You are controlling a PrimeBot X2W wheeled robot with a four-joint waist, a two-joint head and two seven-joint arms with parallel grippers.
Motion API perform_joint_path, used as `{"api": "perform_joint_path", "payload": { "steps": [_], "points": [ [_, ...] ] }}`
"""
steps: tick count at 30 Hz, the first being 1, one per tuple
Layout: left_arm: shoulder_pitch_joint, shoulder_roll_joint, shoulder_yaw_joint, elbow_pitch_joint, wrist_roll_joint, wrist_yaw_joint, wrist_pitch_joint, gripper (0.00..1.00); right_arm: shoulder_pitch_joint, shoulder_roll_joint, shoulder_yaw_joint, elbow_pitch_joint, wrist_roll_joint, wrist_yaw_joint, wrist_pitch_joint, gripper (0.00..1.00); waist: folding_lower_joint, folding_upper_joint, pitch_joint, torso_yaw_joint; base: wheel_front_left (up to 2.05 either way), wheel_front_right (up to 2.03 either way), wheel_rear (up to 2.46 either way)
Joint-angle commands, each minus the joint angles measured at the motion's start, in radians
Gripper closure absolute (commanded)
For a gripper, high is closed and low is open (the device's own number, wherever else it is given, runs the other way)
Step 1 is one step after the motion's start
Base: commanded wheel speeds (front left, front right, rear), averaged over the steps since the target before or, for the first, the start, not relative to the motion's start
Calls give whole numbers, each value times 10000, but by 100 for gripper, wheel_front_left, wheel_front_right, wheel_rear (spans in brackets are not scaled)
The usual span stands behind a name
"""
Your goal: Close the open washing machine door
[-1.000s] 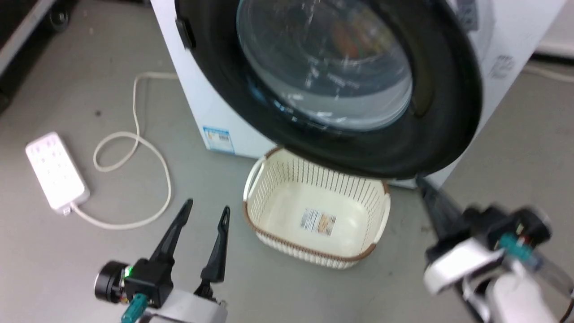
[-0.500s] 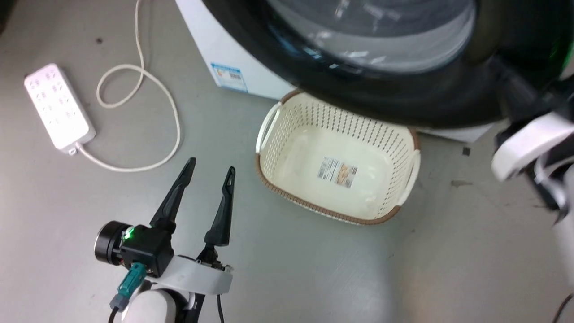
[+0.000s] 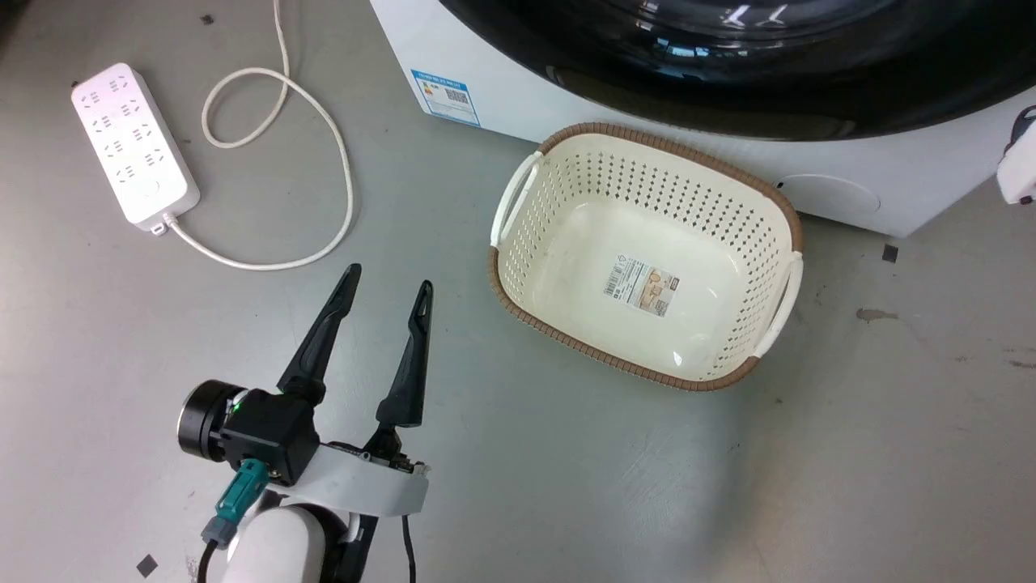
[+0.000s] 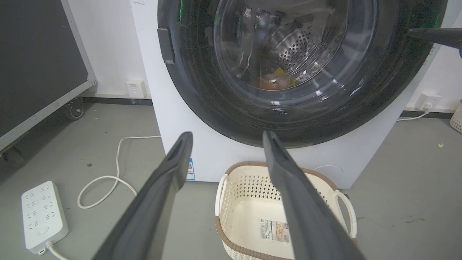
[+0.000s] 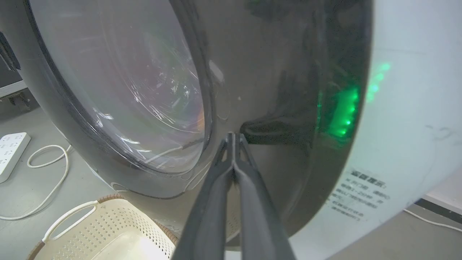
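fingers (image 5: 216, 202) on the right, pressed together, touch the washing machine door (image 5: 281, 72).

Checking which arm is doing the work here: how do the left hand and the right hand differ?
The left hand has its fingers spread apart; the right hand has its fingers pressed together. The left hand hangs over the grey floor, apart from the washing machine door; the right hand's tips sit at that door's black rim, seemingly touching it. Both have two long dark fingers.
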Motion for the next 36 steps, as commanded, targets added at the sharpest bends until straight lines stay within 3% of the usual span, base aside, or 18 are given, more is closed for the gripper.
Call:
{"api": "perform_joint_path", "payload": {
  "steps": [1,7,8,9,16,22,29,36],
  "points": [
    [-144,-26,14,21,58,-32,-43,0,-297,-80,-232,103,-92,-103,-104,100,-1,-1,-67,-2,0,0,0],
    [21,-20,79,180,138,-39,-43,0,102,359,-276,680,-218,-103,-581,100,-1,-1,-760,-212,0,0,0],
    [67,-14,92,197,145,-40,-43,0,231,434,-267,715,-172,-103,-735,24,-1,-1,-927,-265,0,0,0],
    [122,-11,109,222,148,-41,-43,0,403,523,-246,748,-123,-103,-883,0,-1,-1,-1127,-327,0,0,0],
    [826,0,243,590,147,-43,-43,0,2555,1005,-43,216,-174,-103,-1838,0,-1,-1,-2796,-885,0,0,0],
    [1431,-59,523,821,125,61,-43,0,4909,2195,-870,-1821,-384,-103,-2250,0,-1,-1,-3806,-1510,0,0,0],
    [1701,-69,654,1117,194,175,-43,0,7514,3000,-1390,-4408,-579,-103,-2405,0,-1,-1,-4324,-2087,0,0,0],
    [1703,-10,577,1439,261,186,-43,0,9140,3078,-1025,-5338,51,-103,-2435,0,-1,-1,-4424,-2460,0,0,0]
  ]
}}
